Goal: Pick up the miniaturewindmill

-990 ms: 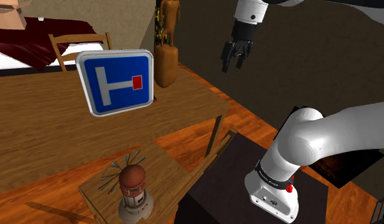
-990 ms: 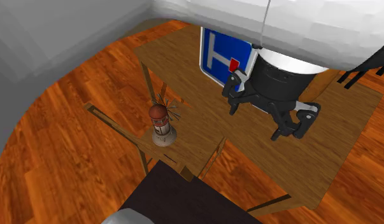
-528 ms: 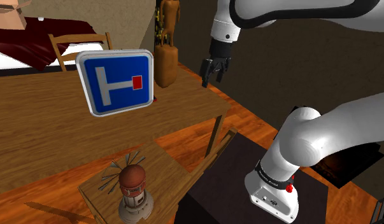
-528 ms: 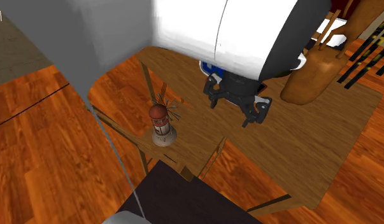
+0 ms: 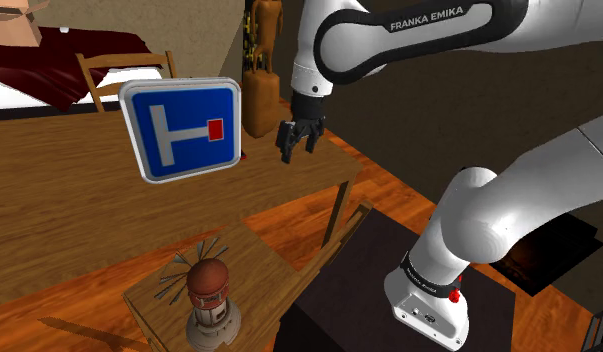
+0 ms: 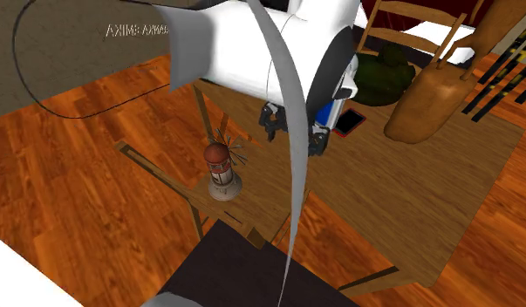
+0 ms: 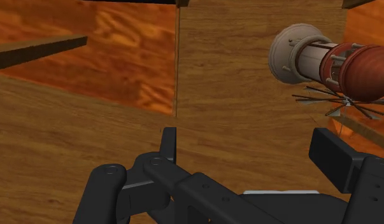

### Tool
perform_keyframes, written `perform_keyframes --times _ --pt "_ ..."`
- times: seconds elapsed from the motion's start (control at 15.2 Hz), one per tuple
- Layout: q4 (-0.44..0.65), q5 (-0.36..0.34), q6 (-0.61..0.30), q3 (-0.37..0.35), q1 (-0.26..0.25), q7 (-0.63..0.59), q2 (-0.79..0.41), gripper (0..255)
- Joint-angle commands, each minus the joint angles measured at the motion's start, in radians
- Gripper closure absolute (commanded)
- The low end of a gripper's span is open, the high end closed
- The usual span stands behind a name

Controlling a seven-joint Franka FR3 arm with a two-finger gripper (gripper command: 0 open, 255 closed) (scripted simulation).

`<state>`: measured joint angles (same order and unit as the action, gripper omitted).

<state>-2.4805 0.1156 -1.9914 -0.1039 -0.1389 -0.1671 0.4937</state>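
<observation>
A warm plank floor lies under a broad wooden counter (image 5: 69,210) in the shoulder view, where the all-black two-finger end effector (image 5: 297,150) hangs above it, well apart from the miniature windmill with red-brown cap, pale base and thin dark blades (image 5: 209,300), upright on a small lower wooden surface (image 5: 254,255). The second exterior view puts the end effector (image 6: 293,139) nearer the windmill (image 6: 222,171), touching nothing. In the wrist view the fingers are spread wide and empty over bare wood, the windmill (image 7: 330,63) off to one side: likely the approach, next needing to centre, descend and straddle its body.
</observation>
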Motion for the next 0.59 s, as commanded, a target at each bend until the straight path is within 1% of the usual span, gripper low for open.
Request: perform_keyframes --times 0.0,0.53 --pt "0.011 0.018 -0.053 -0.023 -0.018 -0.012 -0.061 0" --pt "0.08 0.056 -0.245 -0.1 -0.077 -0.046 -0.315 0"
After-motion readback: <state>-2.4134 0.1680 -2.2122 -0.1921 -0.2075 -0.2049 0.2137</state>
